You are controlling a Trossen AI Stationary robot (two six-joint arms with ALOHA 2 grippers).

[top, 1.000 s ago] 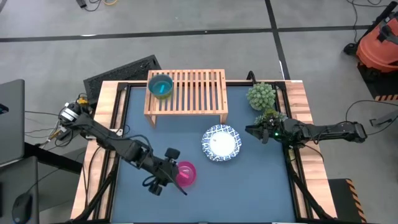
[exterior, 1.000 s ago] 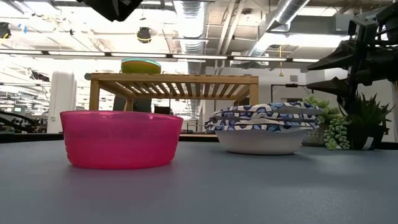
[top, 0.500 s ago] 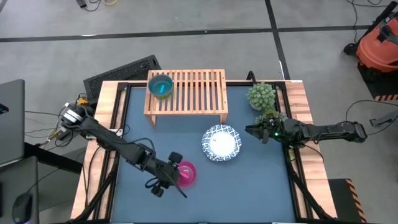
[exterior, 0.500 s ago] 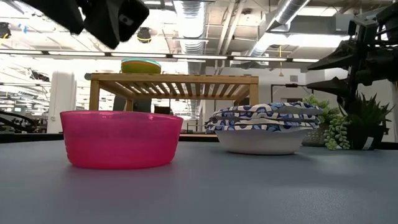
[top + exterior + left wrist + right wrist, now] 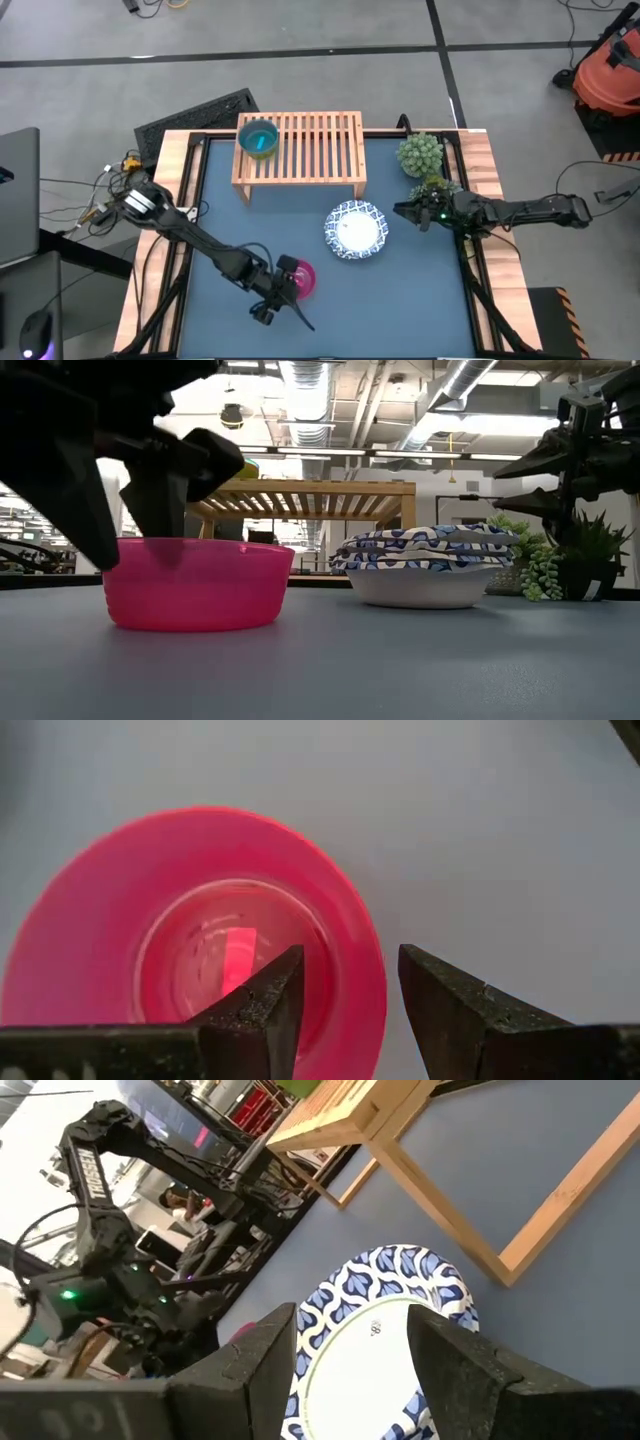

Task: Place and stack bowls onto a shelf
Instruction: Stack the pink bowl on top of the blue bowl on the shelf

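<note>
Magenta bowl [image 5: 300, 279] sits upright on the desk [image 5: 400, 300], near the front edge, left of centre. My left gripper [image 5: 284, 283] is down at it: in the left wrist view the fingers [image 5: 262, 1005] are spread, one inside the bowl and one outside, straddling the rim without pinching it yet. I can't tell whether either finger touches the wall.

White bowls with blue patterned rims [image 5: 355, 229] stand stacked mid-desk, right of the magenta one and well apart from it. The low view shows three nested.

Shelf [image 5: 300, 145] is at the far side of the desk. A teal bowl [image 5: 258, 139] rests on its far-left corner; the low view shows a green bowl [image 5: 227, 465] under or around it, so I judge a small stack is placed there. A red bowl I cannot see.

Progress: partly done. The magenta bowl and all three white bowls are left.

Right gripper [image 5: 405, 213] hovers just beside the white stack, fingers spread, holding nothing. Potted plants [image 5: 421, 157] stand behind it.
</note>
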